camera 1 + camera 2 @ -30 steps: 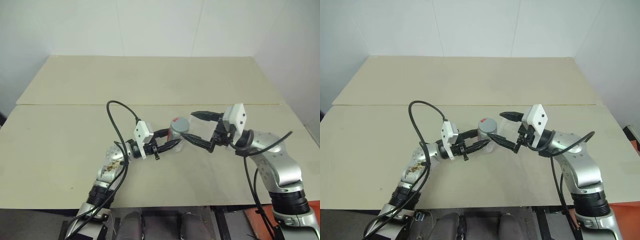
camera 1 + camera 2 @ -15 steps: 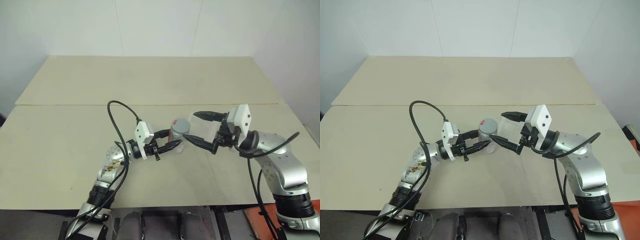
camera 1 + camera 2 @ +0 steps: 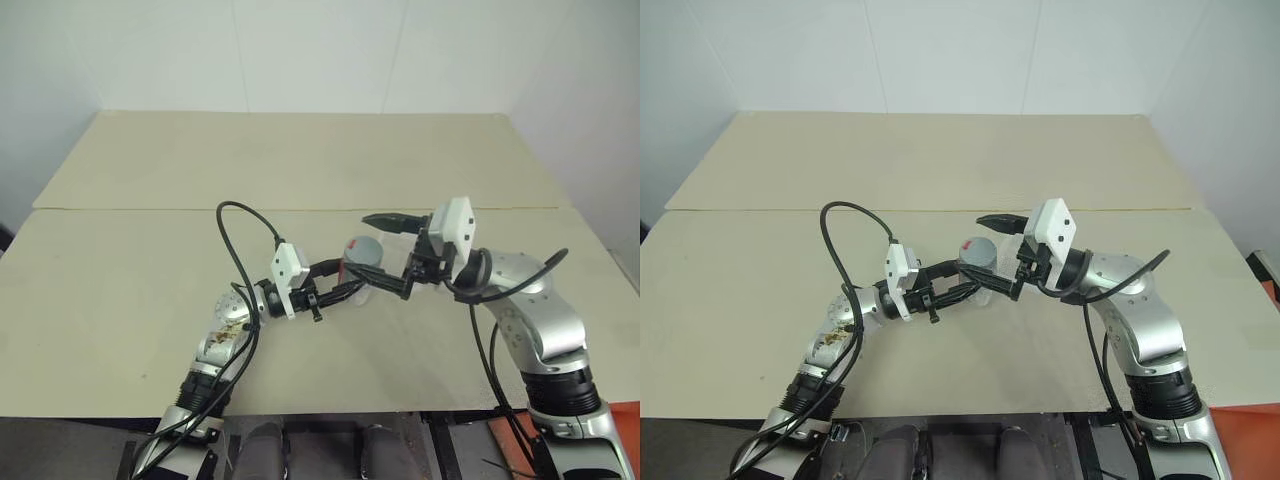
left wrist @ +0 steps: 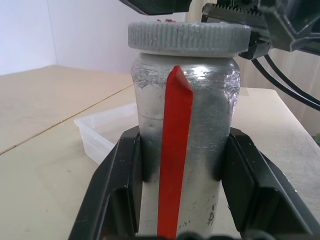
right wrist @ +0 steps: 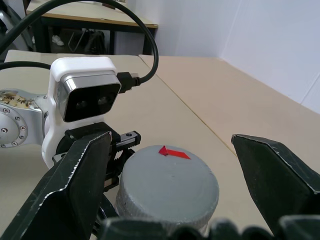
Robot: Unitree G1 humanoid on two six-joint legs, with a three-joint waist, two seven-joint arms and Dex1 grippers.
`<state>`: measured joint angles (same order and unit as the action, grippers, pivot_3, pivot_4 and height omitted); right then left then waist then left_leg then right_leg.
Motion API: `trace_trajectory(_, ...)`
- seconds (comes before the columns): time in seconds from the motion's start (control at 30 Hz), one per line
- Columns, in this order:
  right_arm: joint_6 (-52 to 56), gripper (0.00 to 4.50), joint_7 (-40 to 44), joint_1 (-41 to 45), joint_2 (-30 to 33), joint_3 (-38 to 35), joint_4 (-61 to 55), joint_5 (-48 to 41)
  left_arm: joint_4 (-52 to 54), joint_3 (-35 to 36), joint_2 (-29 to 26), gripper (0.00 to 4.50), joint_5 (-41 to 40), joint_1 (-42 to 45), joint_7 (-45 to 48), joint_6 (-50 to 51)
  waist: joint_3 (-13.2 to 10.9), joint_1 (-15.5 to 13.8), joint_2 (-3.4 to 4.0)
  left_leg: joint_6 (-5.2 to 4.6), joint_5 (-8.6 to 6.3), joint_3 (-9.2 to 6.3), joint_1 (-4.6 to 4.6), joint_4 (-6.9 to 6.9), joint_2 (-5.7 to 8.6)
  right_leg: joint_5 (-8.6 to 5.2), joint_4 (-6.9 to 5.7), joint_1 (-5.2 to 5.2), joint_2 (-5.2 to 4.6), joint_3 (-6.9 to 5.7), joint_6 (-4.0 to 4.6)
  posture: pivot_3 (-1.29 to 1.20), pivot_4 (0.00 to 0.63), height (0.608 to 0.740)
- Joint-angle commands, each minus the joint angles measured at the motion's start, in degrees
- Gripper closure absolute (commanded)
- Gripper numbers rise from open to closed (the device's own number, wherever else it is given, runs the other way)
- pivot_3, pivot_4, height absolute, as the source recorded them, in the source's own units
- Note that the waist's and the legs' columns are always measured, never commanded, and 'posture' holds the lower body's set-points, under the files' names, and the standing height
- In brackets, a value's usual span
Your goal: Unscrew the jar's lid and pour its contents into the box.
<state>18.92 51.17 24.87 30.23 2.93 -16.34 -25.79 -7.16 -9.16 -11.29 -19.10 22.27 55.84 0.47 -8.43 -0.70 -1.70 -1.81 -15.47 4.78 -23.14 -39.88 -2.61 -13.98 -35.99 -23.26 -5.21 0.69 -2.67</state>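
Note:
My left gripper [image 3: 349, 278] is shut on the jar [image 4: 200, 125], a silvery-grey cylinder with a red stripe down its side, and holds it upright just above the table. The grey ribbed lid [image 5: 167, 187] with a red arrow mark sits on top of the jar. My right gripper [image 3: 383, 250] is open at lid height, one finger on either side of the lid [image 3: 365, 248], with a gap on each side. The box [image 4: 100, 135], a clear shallow tray, lies on the table just to the right of the jar. The contents are hidden inside the jar.
The beige table [image 3: 150, 270] has a seam [image 3: 130, 209] across its middle, with white walls behind. A black cable [image 3: 232, 222] loops up from my left arm, to the left of the jar. A person's desk [image 5: 90, 15] stands far off.
My right gripper has moved left toward the jar, so its open fingers now flank the lid. The left gripper and the jar have stayed in place.

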Motion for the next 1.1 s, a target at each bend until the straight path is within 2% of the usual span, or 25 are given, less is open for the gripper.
trace_trajectory(0.03, -0.31, 0.05, -0.18, 1.63, -0.3, 0.24, 0.3, 0.51, 1.39, -0.2, 0.36, 2.64, -0.03, 0.78, 0.12, -1.63, 0.0, 0.04, 0.0, 0.0, 0.0, 0.0, 0.0, 0.0, 0.0, 0.0, 0.0, 0.0, 0.0, 0.0, 0.0, 0.0, 0.15, 0.74)
trace_trajectory(1.1, -1.85, 0.05, 1.69, -2.74, 3.62, -3.81, 0.78, 0.47, 0.42, -0.31, -0.06, 2.64, 0.0, 0.8, 0.96, -2.47, 0.0, -0.01, 0.0, 0.0, 0.0, 0.0, 0.01, 0.0, -0.01, 0.0, -0.01, 0.0, 0.01, 0.0, 0.0, 0.0, 0.15, 0.74)
